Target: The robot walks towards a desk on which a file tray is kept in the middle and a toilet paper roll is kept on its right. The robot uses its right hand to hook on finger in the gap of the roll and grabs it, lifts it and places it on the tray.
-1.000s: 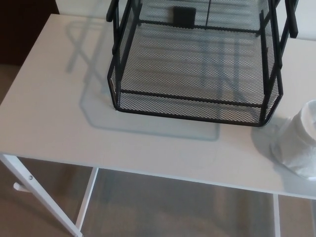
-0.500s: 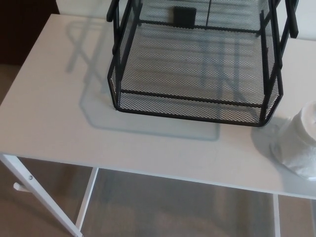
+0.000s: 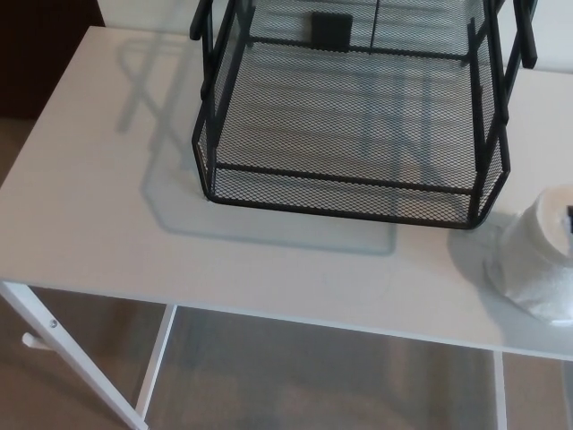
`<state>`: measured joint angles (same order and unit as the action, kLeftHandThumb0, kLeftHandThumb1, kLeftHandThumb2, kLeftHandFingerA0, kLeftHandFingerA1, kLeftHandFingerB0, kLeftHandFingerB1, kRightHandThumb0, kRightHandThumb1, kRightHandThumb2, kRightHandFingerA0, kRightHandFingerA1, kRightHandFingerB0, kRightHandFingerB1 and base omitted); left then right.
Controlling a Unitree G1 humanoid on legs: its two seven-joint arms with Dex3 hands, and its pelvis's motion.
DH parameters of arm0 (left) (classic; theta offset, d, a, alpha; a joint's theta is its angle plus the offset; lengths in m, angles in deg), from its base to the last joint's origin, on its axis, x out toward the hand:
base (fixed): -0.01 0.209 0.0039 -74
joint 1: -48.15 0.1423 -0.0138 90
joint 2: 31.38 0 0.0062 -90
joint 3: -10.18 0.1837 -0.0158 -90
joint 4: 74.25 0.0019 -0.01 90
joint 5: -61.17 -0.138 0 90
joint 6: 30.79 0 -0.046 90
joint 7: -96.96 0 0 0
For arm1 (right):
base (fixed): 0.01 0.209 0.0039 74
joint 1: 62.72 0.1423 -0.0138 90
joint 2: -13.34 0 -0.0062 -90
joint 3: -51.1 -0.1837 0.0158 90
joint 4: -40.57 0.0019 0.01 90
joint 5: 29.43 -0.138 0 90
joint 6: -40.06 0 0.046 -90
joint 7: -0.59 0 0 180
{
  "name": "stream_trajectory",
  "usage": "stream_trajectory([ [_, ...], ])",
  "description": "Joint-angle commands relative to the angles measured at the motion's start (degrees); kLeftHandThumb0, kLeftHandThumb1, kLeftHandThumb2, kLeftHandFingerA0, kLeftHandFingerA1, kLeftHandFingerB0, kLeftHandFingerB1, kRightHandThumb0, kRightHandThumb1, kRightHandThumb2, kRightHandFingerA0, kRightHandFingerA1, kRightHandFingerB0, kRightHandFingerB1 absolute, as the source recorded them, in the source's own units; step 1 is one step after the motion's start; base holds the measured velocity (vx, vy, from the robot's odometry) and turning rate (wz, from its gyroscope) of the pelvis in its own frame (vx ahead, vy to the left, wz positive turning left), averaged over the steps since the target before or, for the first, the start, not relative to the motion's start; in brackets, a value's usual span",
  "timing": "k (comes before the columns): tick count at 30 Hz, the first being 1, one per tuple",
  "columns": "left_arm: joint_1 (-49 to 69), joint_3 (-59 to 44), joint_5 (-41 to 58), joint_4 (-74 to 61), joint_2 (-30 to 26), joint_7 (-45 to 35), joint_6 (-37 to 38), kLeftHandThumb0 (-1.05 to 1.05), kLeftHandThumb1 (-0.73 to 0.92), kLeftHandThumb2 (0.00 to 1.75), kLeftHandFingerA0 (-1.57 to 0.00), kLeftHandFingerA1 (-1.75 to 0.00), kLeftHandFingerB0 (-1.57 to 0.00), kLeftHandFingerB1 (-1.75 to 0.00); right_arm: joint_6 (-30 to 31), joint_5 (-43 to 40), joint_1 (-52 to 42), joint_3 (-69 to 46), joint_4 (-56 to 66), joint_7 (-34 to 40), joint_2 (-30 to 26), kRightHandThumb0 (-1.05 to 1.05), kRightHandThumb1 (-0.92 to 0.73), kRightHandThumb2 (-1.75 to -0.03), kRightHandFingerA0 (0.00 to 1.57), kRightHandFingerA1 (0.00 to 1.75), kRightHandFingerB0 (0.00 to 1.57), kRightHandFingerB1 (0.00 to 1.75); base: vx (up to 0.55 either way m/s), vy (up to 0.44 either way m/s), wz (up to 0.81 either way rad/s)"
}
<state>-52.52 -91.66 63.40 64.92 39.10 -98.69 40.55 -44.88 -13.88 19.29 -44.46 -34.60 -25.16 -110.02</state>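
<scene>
My only view is from my head, looking steeply down and close at the file tray (image 3: 349,116). White desk (image 3: 98,215) spreads around it; floor shows beyond the desk's near edge.

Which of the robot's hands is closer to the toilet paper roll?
Right, probably: a dark bit, seemingly the right hand, shows at the toilet paper roll's top. The left hand is not in view.

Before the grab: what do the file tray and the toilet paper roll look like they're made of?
File tray: looks like black-coated metal, judging by the fine see-through mesh walls and thicker rod frame. Toilet paper roll: soft white paper, matte and slightly crumpled where a loose sheet wraps it. Its core is not visible.
</scene>
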Motion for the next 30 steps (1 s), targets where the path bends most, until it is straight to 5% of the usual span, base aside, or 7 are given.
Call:
stream_trajectory([
  [1,-0.30,0.14,-0.76,0.34,-1.12,0.47,1.52,-0.39,0.52,1.12,-0.05,-0.56,0.00,-0.52,0.01,0.60,0.38,0.34,-0.22,-0.56,0.96,-0.45,-0.57,-0.60,0.20,0.47,0.10,0.21,0.00,0.000,0.00],
  [9,-0.65,-0.55,-0.29,1.46,-0.99,0.31,2.06,-0.40,0.53,1.12,-0.05,-0.56,0.00,-0.52,-0.06,3.64,-0.42,1.06,-2.13,-0.31,-0.02,-0.46,-0.58,-0.60,0.22,0.48,0.11,0.23,0.00,0.000,0.00],
  [10,-0.71,-0.46,-0.42,1.51,-0.98,0.55,1.98,-0.81,0.92,0.68,-0.17,-0.64,-0.12,-0.47,-0.22,3.71,-0.46,0.98,-2.33,-0.27,0.00,-0.45,-0.58,-0.60,0.22,0.48,0.11,0.23,0.00,0.000,0.00],
  [14,-0.52,-0.06,-0.62,0.64,-1.03,0.50,1.41,-0.39,0.53,1.12,-0.06,-0.56,-0.01,-0.52,-0.51,3.74,-0.20,1.06,-3.17,-0.53,0.14,-0.46,-0.60,-0.59,0.22,0.46,0.12,0.26,0.00,0.000,0.00],
  [23,-0.30,0.81,-1.03,-0.19,-1.21,-0.06,1.56,-0.39,0.54,1.13,-0.06,-0.56,0.00,-0.52,-1.67,6.28,4.12,5.71,-5.09,-0.24,1.15,-0.45,-0.60,-0.59,0.38,0.48,0.19,0.29,0.00,0.000,0.00],
  [27,-0.39,0.92,-1.06,-0.59,-1.04,1.08,0.36,-0.81,0.92,0.68,-0.18,-0.64,-0.12,-0.45,-1.12,7.64,7.59,8.73,-5.51,-0.77,1.69,-0.43,-0.63,-0.60,0.52,0.51,0.22,0.30,0.00,0.000,0.00],
  [30,-0.29,0.55,-0.34,-0.72,-0.83,0.33,0.16,-0.39,0.53,1.12,-0.06,-0.57,0.00,-0.52,-2.62,9.12,9.25,10.44,-6.58,0.26,1.76,-0.40,-0.61,-0.58,0.65,0.56,0.25,0.31,0.00,0.000,0.00],
])
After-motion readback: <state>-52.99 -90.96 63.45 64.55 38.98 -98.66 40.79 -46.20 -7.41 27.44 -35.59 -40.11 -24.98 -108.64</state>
